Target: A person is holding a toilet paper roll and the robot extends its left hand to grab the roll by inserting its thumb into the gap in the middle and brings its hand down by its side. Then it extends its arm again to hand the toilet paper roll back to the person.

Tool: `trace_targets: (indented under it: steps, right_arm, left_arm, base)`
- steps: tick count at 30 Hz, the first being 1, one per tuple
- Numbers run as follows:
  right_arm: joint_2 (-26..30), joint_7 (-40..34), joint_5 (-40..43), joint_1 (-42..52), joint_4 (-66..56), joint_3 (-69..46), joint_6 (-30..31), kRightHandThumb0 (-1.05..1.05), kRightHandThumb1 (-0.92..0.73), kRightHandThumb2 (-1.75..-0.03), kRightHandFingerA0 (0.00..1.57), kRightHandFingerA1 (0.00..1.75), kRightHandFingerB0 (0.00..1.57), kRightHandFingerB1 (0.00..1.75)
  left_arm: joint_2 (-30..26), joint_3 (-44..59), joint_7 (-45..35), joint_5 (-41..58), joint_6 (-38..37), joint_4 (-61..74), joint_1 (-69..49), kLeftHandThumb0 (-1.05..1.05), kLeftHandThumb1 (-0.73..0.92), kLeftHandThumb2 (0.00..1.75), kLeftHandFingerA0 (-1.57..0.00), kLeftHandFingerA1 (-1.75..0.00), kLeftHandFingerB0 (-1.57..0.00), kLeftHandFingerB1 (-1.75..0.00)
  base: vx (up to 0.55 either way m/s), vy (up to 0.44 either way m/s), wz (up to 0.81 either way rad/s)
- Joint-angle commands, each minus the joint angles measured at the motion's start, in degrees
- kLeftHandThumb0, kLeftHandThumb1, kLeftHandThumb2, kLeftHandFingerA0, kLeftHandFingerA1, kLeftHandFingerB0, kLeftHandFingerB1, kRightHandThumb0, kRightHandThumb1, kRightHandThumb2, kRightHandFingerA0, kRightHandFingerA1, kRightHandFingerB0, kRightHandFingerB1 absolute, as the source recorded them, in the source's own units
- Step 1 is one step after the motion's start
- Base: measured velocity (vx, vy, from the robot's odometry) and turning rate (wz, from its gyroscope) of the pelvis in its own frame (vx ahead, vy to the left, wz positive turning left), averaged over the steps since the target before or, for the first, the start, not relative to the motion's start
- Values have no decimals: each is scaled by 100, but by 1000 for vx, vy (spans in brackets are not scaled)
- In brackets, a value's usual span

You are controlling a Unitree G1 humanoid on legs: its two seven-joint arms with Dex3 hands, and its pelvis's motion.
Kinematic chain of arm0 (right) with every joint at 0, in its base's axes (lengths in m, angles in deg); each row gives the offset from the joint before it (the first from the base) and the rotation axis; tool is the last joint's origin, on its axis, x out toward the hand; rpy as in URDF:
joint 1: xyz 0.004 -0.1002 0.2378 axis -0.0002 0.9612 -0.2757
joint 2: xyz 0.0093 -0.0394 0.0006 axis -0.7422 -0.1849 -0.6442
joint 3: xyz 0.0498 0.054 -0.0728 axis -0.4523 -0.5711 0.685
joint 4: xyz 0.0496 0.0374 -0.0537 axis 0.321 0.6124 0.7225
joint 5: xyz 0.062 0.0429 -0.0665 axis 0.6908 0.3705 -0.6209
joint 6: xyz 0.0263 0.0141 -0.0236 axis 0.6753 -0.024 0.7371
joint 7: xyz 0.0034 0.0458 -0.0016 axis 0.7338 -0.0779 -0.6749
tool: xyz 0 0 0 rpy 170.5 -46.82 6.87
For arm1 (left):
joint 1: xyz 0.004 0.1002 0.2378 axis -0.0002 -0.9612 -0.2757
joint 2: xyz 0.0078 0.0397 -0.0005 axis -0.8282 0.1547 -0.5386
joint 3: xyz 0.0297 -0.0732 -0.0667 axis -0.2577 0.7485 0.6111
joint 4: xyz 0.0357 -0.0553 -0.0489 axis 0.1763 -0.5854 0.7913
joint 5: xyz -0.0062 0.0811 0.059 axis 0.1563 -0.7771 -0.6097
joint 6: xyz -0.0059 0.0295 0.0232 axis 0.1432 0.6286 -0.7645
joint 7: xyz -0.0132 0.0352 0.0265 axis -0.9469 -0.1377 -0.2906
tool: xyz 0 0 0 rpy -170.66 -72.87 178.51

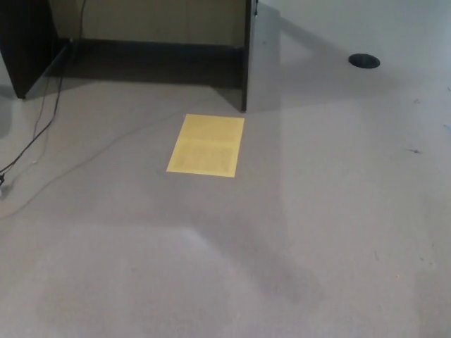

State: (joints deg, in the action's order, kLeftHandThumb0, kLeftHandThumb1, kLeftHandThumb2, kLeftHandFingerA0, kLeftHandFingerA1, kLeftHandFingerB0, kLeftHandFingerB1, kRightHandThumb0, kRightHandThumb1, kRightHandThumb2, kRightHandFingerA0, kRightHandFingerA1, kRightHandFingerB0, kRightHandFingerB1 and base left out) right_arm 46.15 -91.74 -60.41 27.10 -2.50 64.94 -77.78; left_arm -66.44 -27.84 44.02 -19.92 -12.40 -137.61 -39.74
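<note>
Below, grey floor (317, 246), yellow sheet (206, 145), dark desk (246, 53), black cable (35, 134)

floor (317, 246): grey | yellow sheet (206, 145) flat | black disc (363, 60) | cable (35, 134) at left

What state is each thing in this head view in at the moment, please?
Yellow sheet: lying flat on the floor, unfolded, just in front of the desk.
Black cable: loose, trailing across the floor at the left.
Desk: upright, only its lower panels showing.
Black disc: flat on the floor, far right.
Robot's hands, roll, person: not in view.
</note>
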Motion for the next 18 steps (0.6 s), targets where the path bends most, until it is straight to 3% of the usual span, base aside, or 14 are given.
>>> trace_targets:
  steps: [1,11,16,18]
  right_arm:
    - [182,-355,-156,-46,279,51,-618,-29,-62,-59,66,48,37,33]
    - [189,-325,-178,44,406,90,-776,-30,-62,-60,61,49,38,33]
    - [176,-273,-185,-17,420,88,-737,-31,-63,-60,59,45,37,33]
    - [188,-319,-219,-52,409,109,-739,-30,-63,-59,59,45,38,33]
  left_arm:
    - [-143,152,-233,239,-836,-217,4,-10,53,56,-36,-37,-38,-33]
    - [-142,208,-281,317,-1139,35,-204,-16,50,55,-36,-38,-35,-32]
    - [-264,307,-480,577,-842,1642,-332,-19,49,55,-33,-36,-32,-32]
    - [-359,381,-675,876,-663,2781,-239,-30,45,59,-32,-39,-29,-34]
  base:
    - [0,0,0]
    - [0,0,0]
    - [0,0,0]
    - [0,0,0]
